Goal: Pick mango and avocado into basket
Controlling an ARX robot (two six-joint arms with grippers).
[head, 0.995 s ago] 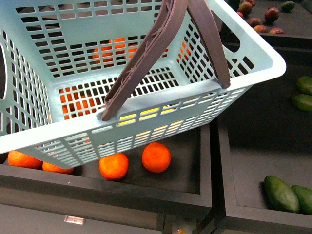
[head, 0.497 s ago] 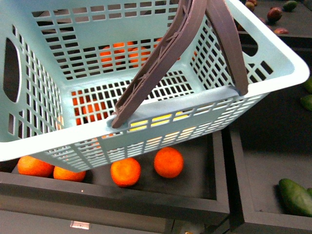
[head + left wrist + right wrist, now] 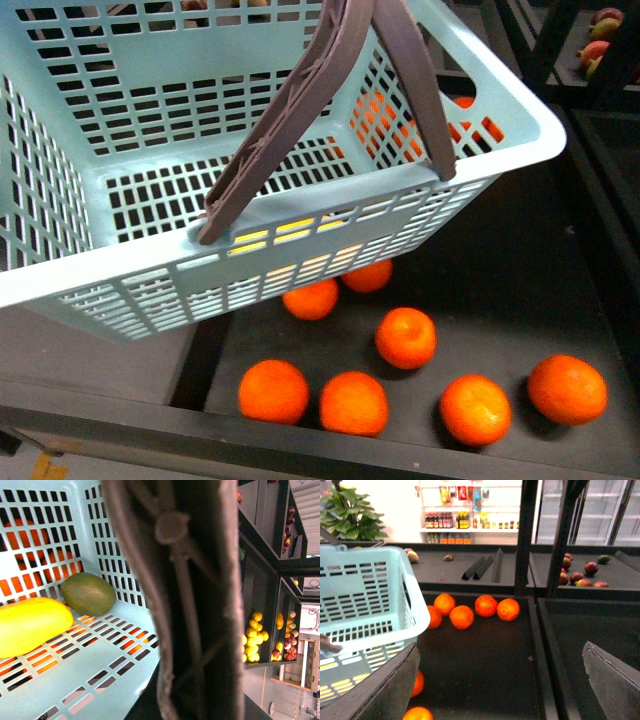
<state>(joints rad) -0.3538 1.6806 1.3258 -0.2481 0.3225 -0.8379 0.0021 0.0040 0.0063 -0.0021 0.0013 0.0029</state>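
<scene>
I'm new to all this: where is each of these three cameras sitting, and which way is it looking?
Front view: on the robot's body, looking down at the basket above oranges; no arm shows.
Left wrist view: on the left arm, close behind the basket handle, looking in at the mango and avocado; no fingers visible.
Right wrist view: on the right arm, facing the shelves; the open right gripper frames it.
Shared: all show the basket; front and right wrist share the oranges.

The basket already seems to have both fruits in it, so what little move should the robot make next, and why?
Probably just keep the basket level and steady, then ease it down. The left wrist view shows the mango and the avocado both lying on its floor, so nothing is left to pick. The right end effector is open and empty over the oranges.
</scene>
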